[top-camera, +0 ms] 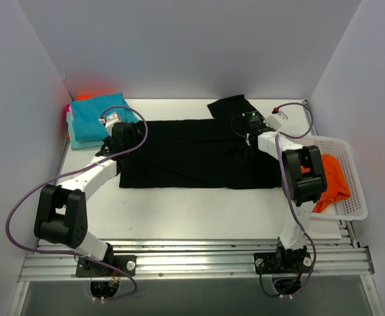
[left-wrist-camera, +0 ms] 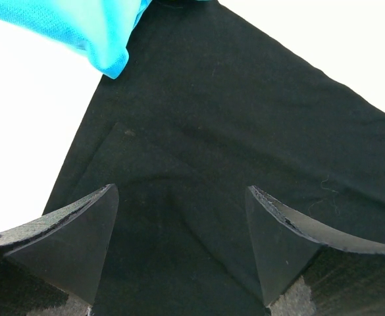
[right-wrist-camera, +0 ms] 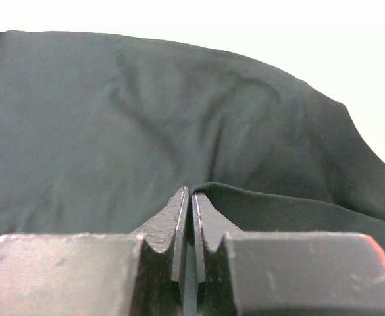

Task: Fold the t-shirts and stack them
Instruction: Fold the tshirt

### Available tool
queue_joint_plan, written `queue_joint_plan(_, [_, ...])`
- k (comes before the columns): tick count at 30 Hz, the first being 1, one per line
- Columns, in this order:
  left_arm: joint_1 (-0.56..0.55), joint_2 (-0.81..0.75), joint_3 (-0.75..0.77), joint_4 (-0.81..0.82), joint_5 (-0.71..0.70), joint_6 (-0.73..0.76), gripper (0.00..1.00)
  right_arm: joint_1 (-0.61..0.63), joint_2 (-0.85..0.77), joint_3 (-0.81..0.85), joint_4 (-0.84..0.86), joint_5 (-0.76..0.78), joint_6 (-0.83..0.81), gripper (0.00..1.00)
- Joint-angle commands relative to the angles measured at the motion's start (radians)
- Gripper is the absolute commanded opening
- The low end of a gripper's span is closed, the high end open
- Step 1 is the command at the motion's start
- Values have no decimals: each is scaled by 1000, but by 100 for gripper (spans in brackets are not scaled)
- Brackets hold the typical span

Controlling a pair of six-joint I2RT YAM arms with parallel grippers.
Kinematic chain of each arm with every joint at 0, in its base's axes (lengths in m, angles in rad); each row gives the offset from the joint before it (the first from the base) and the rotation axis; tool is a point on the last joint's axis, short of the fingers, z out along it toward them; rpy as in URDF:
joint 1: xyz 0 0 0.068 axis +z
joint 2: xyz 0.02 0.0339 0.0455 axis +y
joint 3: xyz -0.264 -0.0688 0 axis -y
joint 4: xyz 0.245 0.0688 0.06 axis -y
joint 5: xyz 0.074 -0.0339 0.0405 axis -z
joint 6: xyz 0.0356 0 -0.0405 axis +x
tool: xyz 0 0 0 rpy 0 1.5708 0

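Black t-shirt [top-camera: 199, 155] lies spread flat across centre of the top view, one sleeve flipped toward upper right. Soft, thin, light cloth, v. floppy: it won't hold shape, so best taken by hem or corner w/ a pinch, not mid-panel. Right gripper [right-wrist-camera: 191, 197] is clenched, a ridge of the cloth seemingly nipped at its tips (hard to be sure). Left gripper [left-wrist-camera: 181, 197] is spread wide, grasping nothing, over the shirt's left edge by the teal t-shirts [top-camera: 97, 118].

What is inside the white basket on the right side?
An orange t-shirt lies in the white basket. The right arm covers its left part; anything beneath the shirt is hidden.
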Motion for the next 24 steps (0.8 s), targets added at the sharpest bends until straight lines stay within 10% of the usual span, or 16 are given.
queue_joint_plan(1, [8,-4,10,36,-6,17,87,-54,88,82,-120,38,70,0])
queue_joint_plan(6, [9,-12,4,37,-9,20,87,-101,142,125,-154,28,119,7])
queue_joint_plan(12, [11,2,6,39,-3,19,87,-118,107,124,-203,92,139,91])
queue_joint_plan(24, [11,6,41,88,-8,34,86,-95,-113,-16,106,22,-91,93])
